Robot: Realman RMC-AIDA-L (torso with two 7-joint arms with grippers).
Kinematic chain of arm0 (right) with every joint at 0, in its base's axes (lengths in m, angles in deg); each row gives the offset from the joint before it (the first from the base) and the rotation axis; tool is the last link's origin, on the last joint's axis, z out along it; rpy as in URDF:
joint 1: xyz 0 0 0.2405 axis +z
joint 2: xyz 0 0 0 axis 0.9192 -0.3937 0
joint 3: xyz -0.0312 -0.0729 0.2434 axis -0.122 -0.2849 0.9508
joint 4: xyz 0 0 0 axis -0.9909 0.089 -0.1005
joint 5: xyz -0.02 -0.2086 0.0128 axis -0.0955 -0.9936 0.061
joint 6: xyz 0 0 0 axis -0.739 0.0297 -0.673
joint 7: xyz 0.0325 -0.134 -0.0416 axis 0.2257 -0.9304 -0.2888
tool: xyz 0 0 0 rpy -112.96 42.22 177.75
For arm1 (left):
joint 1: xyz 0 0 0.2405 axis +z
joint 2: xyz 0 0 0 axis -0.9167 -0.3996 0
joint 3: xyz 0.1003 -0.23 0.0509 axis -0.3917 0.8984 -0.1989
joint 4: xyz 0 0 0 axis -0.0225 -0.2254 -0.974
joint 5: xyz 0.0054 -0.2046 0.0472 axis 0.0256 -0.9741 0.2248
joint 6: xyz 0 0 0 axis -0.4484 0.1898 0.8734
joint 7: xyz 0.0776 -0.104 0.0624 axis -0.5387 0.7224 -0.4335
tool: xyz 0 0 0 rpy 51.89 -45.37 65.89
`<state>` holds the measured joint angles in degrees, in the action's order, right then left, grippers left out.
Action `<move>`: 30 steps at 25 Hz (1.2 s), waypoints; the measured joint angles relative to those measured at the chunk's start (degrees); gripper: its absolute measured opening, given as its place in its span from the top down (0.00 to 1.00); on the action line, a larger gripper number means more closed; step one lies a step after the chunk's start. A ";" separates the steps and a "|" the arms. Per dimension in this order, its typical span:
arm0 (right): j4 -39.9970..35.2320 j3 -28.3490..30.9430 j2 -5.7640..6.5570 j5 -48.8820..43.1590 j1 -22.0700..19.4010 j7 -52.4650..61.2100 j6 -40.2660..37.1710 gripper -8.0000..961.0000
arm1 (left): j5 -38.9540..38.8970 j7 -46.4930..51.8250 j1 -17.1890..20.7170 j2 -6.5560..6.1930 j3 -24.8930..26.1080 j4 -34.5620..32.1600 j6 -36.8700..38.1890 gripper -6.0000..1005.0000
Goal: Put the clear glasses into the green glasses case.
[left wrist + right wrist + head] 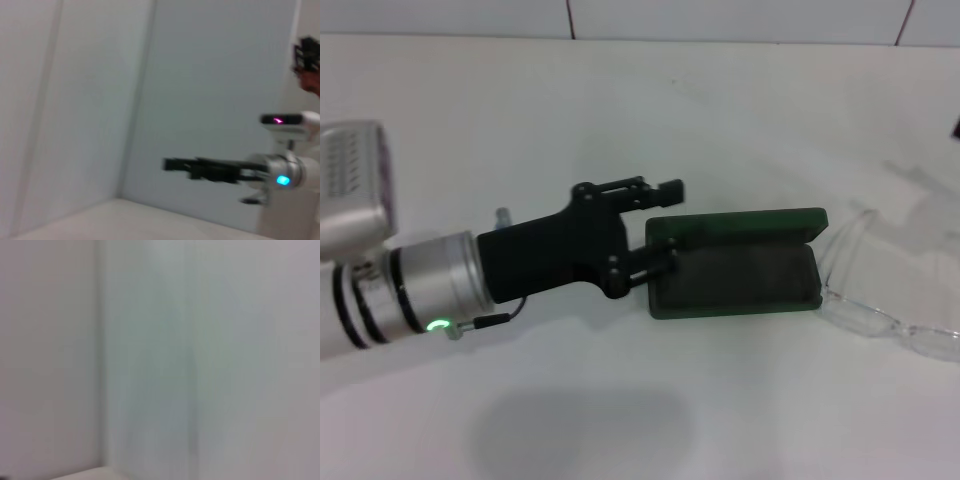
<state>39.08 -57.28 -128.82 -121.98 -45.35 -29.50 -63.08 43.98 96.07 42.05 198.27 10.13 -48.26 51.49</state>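
The green glasses case [735, 278] lies open at the table's middle, its lid [735, 225] standing up along the far side and its dark inside showing. The clear glasses [880, 300] lie on the table just right of the case, touching or nearly touching its right end. My left gripper [670, 226] reaches in from the left and is open, its fingers spread in the air well above the case's left end. The lower finger [660, 263] is high above the case's left rim. Seen edge-on in the left wrist view, my right gripper [167, 164] hangs in the air far off.
The white table [620, 120] runs back to a tiled wall. A dark bit [956, 128] shows at the right edge of the head view. The right wrist view shows only a pale wall.
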 joint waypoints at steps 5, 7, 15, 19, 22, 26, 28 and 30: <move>-0.14 5.00 -0.78 0.07 -0.99 0.63 2.23 0.11 | 8.17 8.25 -5.45 0.26 -2.82 -3.26 -3.06 0.47; -0.14 6.05 -1.22 0.09 -1.12 0.66 3.01 0.11 | 9.71 11.67 -8.21 0.29 -6.00 -3.79 -5.69 0.48; 0.10 6.30 -1.88 0.11 -1.89 0.32 5.69 0.11 | 9.95 25.62 -17.71 0.44 -21.27 -7.48 -17.10 0.48; 0.09 6.08 -2.40 -0.16 -2.01 0.00 6.18 0.11 | 9.65 30.47 -18.13 0.75 -29.06 -12.70 -24.24 0.48; 0.09 5.99 -2.47 -0.26 -2.14 -0.08 6.05 0.11 | 9.47 32.72 -18.12 0.86 -33.83 -15.38 -27.85 0.47; 0.01 5.19 -2.49 -0.43 -2.24 -0.10 5.82 0.11 | 7.39 33.32 -17.73 0.94 -35.49 -16.84 -28.63 0.47; -0.05 4.97 -2.50 -0.45 -2.24 -0.11 5.99 0.11 | 5.45 33.09 -17.74 0.96 -36.43 -16.91 -29.49 0.47; -0.06 4.94 -2.51 -0.46 -1.98 -0.12 6.08 0.11 | 4.00 32.95 -18.00 0.99 -37.99 -16.93 -31.47 0.47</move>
<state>39.01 -52.33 -131.34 -122.44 -47.32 -29.62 -57.00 47.97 129.02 24.06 199.25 -27.86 -65.19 20.03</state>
